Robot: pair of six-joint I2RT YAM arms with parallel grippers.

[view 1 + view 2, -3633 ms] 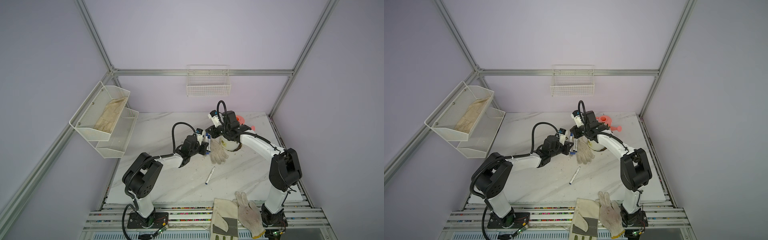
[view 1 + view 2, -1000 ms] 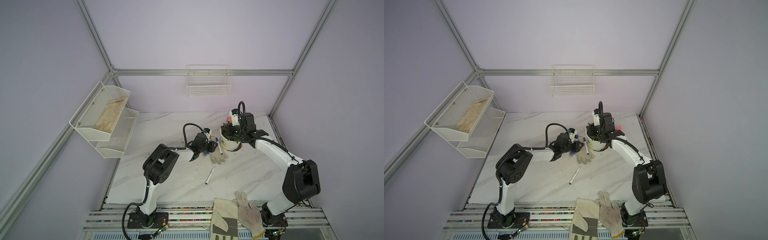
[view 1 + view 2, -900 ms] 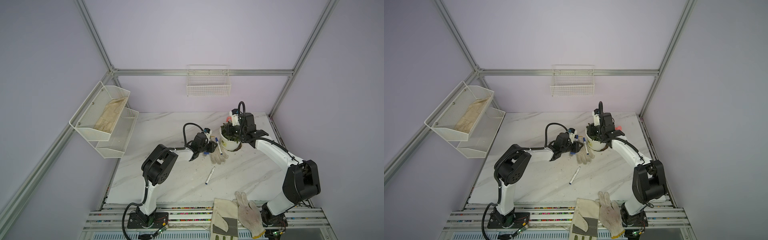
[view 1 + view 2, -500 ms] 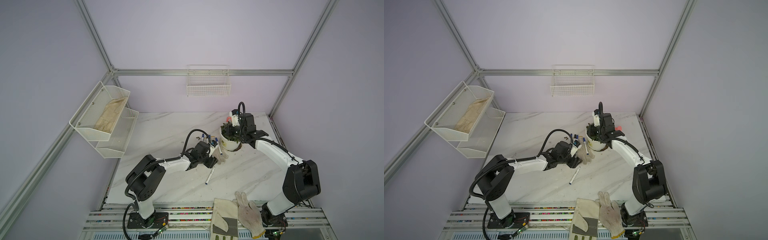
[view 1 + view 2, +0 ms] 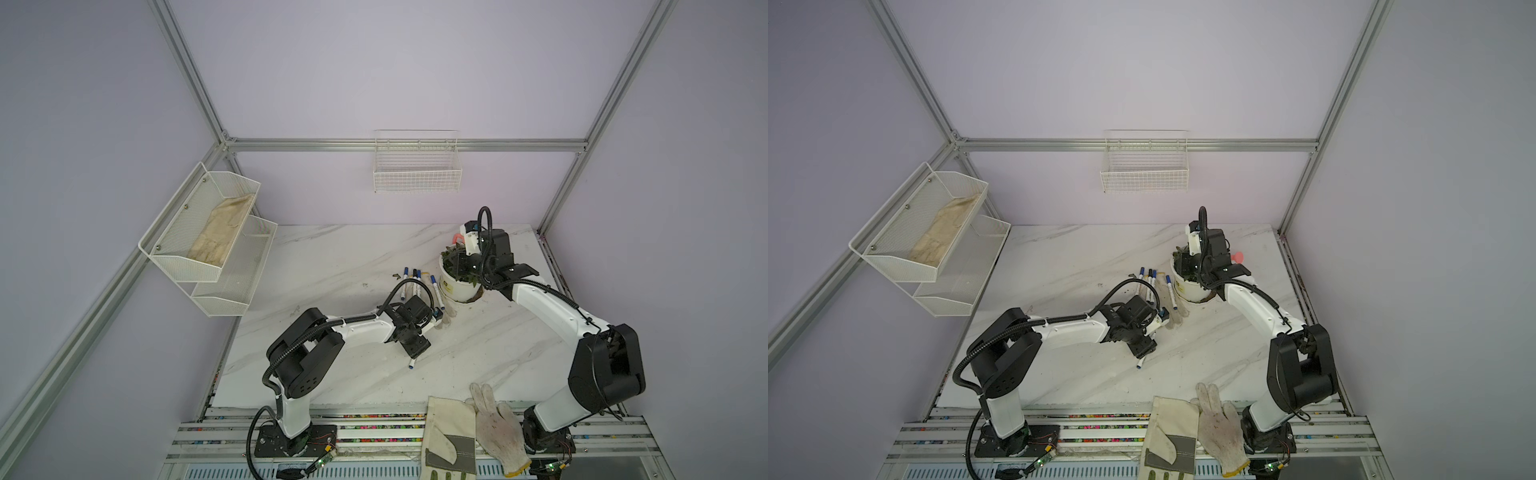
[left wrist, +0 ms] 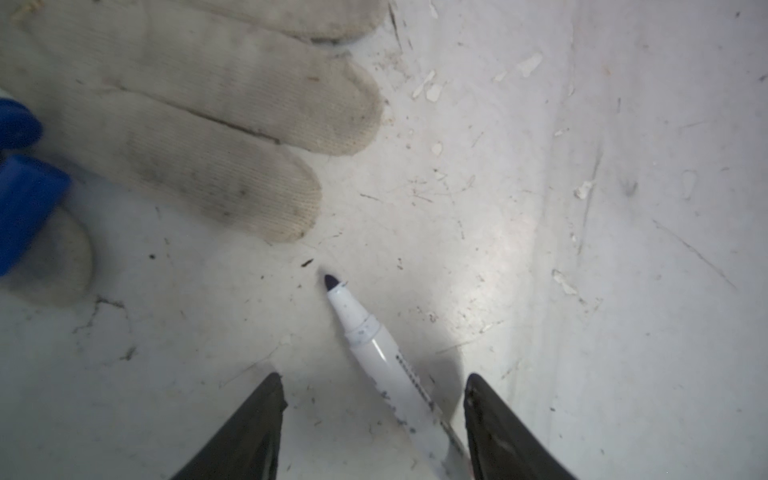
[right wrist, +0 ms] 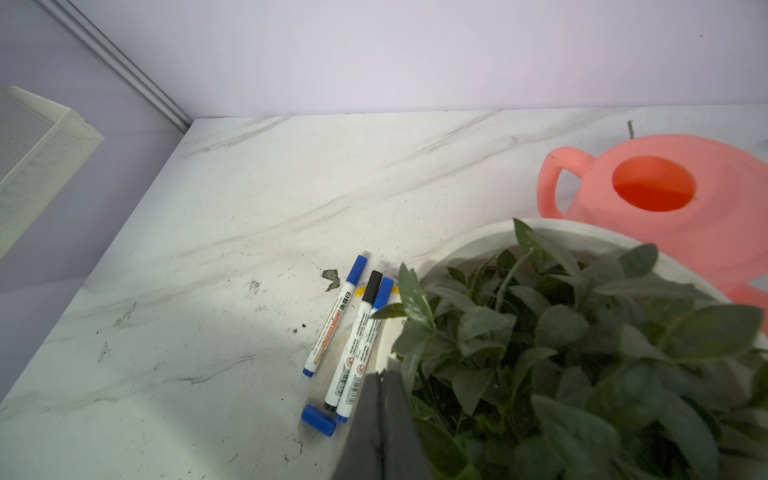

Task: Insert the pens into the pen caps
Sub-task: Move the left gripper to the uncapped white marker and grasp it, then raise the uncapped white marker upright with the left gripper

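Note:
An uncapped white pen (image 6: 374,345) with a dark tip lies on the marble table between the fingers of my open left gripper (image 6: 372,386), closer to one finger and not clamped. In both top views the left gripper (image 5: 417,351) (image 5: 1142,348) hangs low over this pen (image 5: 411,365). Three capped pens (image 7: 334,318) lie side by side next to the pot, with a loose blue pen cap (image 7: 318,419) at their ends. A fourth capped pen (image 5: 437,293) lies beside them. My right gripper (image 7: 382,399) is shut and empty over the plant pot's rim.
A knitted glove (image 6: 187,124) lies just beyond the uncapped pen, with blurred blue shapes (image 6: 25,203) beside it. A white plant pot (image 5: 457,291) and a pink watering can (image 7: 665,208) stand at the back right. Two gloves (image 5: 494,419) lie at the front edge. Mesh shelves (image 5: 208,237) hang on the left.
My left gripper has left the pens by the glove, come toward the table's front and opened over the lone uncapped pen. The right arm has moved over the pot.

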